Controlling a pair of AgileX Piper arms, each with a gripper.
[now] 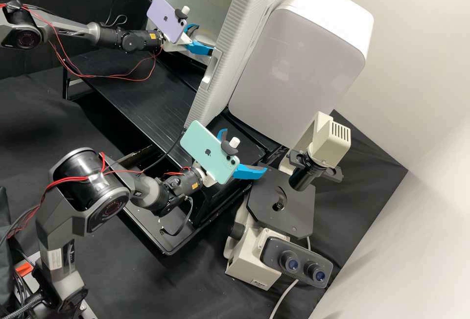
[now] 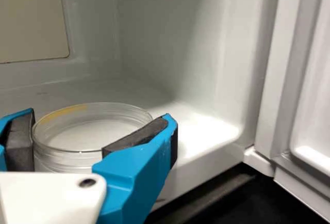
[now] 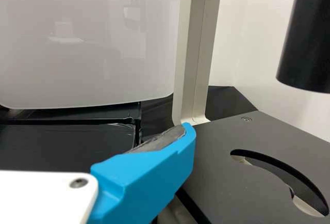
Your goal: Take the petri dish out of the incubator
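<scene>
Left hand (image 2: 95,123) brackets the petri dish (image 2: 82,133). Its black pads (image 2: 135,135) sit against opposite sides of the wall, apparently in contact. The dish rests between them on the incubator floor (image 2: 206,131), just inside the opening.

Judged light, rigid, thin clear plastic, so slick and liable to crack. Grip low on the wall with a modest squeeze and keep it level.

Right hand (image 1: 254,170) hangs beside the microscope stage (image 1: 289,206); it is open and empty.

The petri dish (image 2: 88,131) is round and see-through, with a thin yellow streak on its far rim. It sits flat between the two blue fingers (image 2: 139,167) of the left end effector (image 2: 95,123), and the dark pads touch its sides. It rests on the white floor of the incubator (image 2: 170,53), a white box with its door open, near the front edge.
</scene>
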